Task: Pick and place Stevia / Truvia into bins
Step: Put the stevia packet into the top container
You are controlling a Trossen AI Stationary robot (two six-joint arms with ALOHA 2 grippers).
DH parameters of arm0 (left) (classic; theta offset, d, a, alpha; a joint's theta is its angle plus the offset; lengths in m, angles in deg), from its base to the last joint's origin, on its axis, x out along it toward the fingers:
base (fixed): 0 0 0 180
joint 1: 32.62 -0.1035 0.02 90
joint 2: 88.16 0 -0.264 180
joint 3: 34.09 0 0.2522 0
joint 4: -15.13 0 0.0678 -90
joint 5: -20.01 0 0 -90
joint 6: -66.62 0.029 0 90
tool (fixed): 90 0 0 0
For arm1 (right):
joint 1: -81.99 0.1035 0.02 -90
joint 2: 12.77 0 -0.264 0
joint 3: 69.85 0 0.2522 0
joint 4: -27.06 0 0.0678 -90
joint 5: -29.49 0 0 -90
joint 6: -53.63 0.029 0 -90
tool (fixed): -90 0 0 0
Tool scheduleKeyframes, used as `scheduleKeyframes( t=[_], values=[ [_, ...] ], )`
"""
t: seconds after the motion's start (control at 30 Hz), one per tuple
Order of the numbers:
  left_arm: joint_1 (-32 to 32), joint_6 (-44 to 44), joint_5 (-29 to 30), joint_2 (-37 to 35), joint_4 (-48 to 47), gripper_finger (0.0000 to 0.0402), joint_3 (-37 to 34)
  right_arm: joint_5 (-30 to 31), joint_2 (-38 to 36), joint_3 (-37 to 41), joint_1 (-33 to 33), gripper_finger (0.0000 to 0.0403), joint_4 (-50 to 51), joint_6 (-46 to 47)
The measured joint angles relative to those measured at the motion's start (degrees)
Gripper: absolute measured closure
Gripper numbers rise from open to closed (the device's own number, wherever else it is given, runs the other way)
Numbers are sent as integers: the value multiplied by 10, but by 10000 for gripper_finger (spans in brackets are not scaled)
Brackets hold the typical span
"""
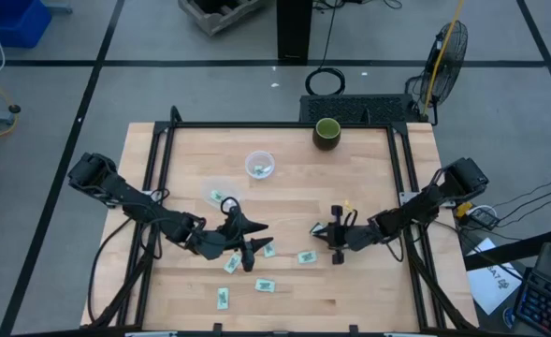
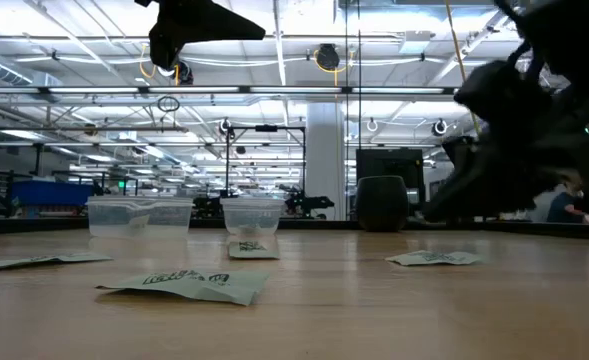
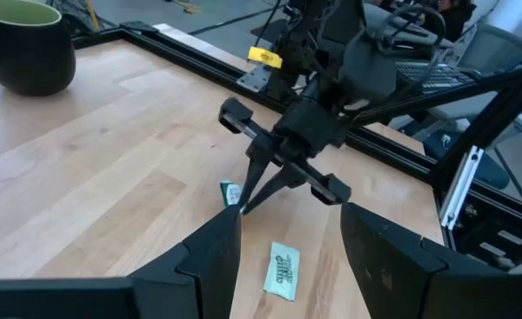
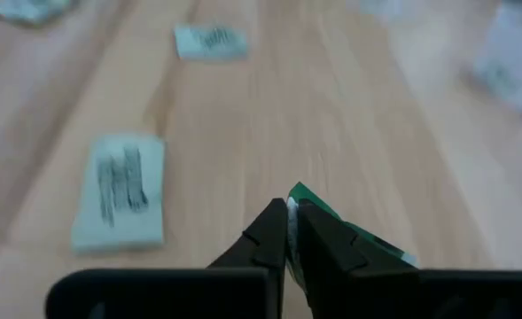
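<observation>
From above, you see the right gripper [image 1: 334,241] low over the middle of the bench, toward the near edge, its fingers pinched on a sachet [image 1: 325,230]. Your left gripper [image 1: 249,245] hovers just left of it, fingers spread, holding nothing. Loose sachets lie around it: one beside the right gripper [image 1: 306,257], others at [image 1: 268,250], [image 1: 231,265], [image 1: 266,285] and [image 1: 223,299] near the front edge. The round cup [image 1: 260,165] sits toward the far edge with a packet inside; the clear tub [image 1: 217,193] stands nearer the left, also holding one. A dark green cup [image 1: 326,132] rests at the far edge.

At bench level, you find sachets flat on the wood [image 2: 189,284], [image 2: 432,258], the two bins [image 2: 139,214], [image 2: 252,214] behind them, and the green cup [image 2: 381,203] farther back.

Through the left wrist, you look between spread fingers [image 3: 209,257] at the right gripper [image 3: 239,206] pinching its sachet [image 3: 230,191], another packet [image 3: 282,269] just beside.

Through the right wrist, the fingers [image 4: 269,232] are closed on a green-edged sachet [image 4: 354,230]; two more [image 4: 120,191], [image 4: 209,41] lie apart on the bench.
</observation>
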Motion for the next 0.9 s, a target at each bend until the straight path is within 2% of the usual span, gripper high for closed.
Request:
scheduleKeyframes(
  t=[0.13, 0.37, 0.47, 0.57, 0.7, 0.9],
  values=[
    [0, 1, 1, 0, 0, 201, 0, -14, 0, -10, -21, 383, -56, -54],
    [4, 12, 23, 0, 1, 201, 0, -75, 0, -89, -83, 388, -36, -112],
    [16, 23, 64, 0, 5, 201, 0, -108, -1, -125, -120, 386, -25, -122],
    [39, 31, 130, 0, 19, 201, 0, -154, -1, -157, -163, 386, 12, -124],
    [75, 107, 199, -8, 69, 201, 0, -200, -1, -197, -218, 386, 40, -128],
    [116, 218, 213, -17, 148, 201, 0, -270, 23, -264, -292, 386, 76, -127]
  ],
)
